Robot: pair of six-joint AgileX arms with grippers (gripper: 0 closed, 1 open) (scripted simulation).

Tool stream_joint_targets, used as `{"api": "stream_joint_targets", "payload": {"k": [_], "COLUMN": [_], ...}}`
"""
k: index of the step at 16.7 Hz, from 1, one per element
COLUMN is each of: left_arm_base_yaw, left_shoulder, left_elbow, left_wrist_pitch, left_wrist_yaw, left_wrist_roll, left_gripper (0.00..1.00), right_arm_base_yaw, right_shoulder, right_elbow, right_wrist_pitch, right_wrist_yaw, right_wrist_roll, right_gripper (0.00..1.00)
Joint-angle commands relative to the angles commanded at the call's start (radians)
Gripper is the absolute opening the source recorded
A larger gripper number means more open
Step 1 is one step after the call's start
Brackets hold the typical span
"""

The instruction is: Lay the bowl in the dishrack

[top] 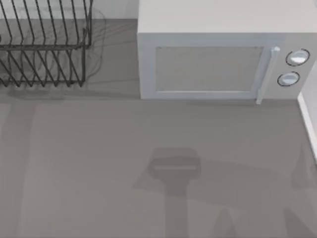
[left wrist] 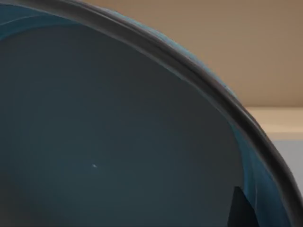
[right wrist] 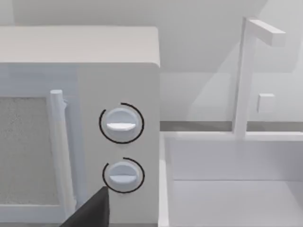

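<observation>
Bowl close before the left wrist camera

From above, the dishrack (top: pixel 44 44) stands at the table's (top: pixel 99 163) far left corner, and the microwave (top: pixel 218 54) sits along the far edge toward the right.

In the left wrist view, the bowl (left wrist: pixel 118 137) looms very close, greyish-blue inside facing the camera; a dark finger tip (left wrist: pixel 240 210) lies against it, grip impossible to tell.

In the right wrist view, the microwave's two dials (right wrist: pixel 121 124) and a white sink (right wrist: pixel 227 179) beside it appear; one dark finger (right wrist: pixel 92 213) shows, opening impossible to tell.

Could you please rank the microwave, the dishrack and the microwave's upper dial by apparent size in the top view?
1. Light grey box-shaped microwave
2. Black thin-wire dishrack, cut off by the frame edge
3. Round upper dial
</observation>
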Motion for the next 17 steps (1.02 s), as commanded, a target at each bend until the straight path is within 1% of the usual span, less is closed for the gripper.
{"api": "stream_joint_targets", "payload": {"k": [5, 8, 10, 12, 17], "left_arm_base_yaw": [-0.004, -0.014, -0.025, -0.037, -0.073], "left_shoulder": [0.005, 0.07, 0.161, 0.278, 0.595], "left_elbow": [0.004, 0.002, -0.005, -0.021, -0.093], "left_wrist_pitch": [-0.001, 0.065, 0.161, 0.289, 0.693], "left_wrist_yaw": [-0.003, -0.004, -0.01, -0.02, -0.058], "left_wrist_roll": [0.0, 0.0, 0.0, 0.001, 0.006], "left_gripper": [0.0, 0.0, 0.0, 0.0, 0.0], "right_arm_base_yaw": [0.0, 0.0, 0.0, 0.0, 0.0], "right_shoulder": [0.0, 0.0, 0.0, 0.0, 0.0], "right_elbow": [0.0, 0.0, 0.0, 0.0, 0.0], "right_wrist_pitch": [0.0, 0.0, 0.0, 0.0, 0.0], "right_wrist_yaw": [0.0, 0.0, 0.0, 0.0, 0.0], "right_wrist_roll": [0.0, 0.0, 0.0, 0.0, 0.0], "right_gripper": [1.0, 1.0, 1.0, 1.0, 1.0]}}
